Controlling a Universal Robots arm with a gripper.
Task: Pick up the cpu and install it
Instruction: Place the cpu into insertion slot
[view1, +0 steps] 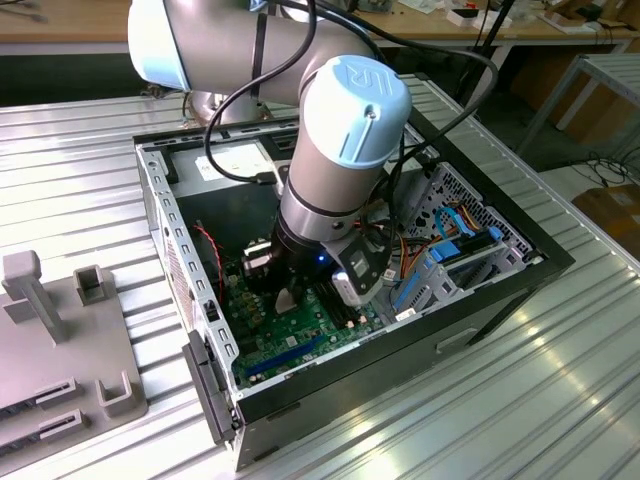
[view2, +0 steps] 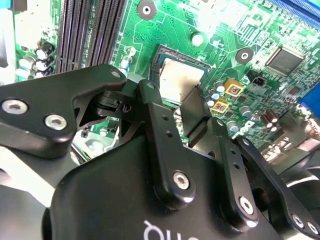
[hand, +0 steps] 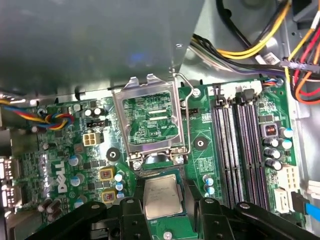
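Observation:
The cpu (hand: 161, 195), a small pale silvery-beige square, lies level in the black socket (hand: 141, 186) on the green motherboard (hand: 200, 125). In the second wrist view the cpu (view2: 176, 76) sits inside the socket's dark frame. My gripper (hand: 162, 207) is straight over it, with one black finger against each side edge, shut on the chip. The socket's silver load plate (hand: 150, 120) is hinged open beside it. In the exterior view the gripper (view1: 290, 300) reaches down into the open computer case (view1: 480, 300).
Black memory slots (hand: 235, 145) run beside the socket. Yellow, black and red cables (hand: 250, 50) hang near the case wall. Small capacitors (hand: 272, 150) stand on the board. A grey fixture block (view1: 40, 330) sits on the ribbed metal table (view1: 420, 420) at the exterior view's left.

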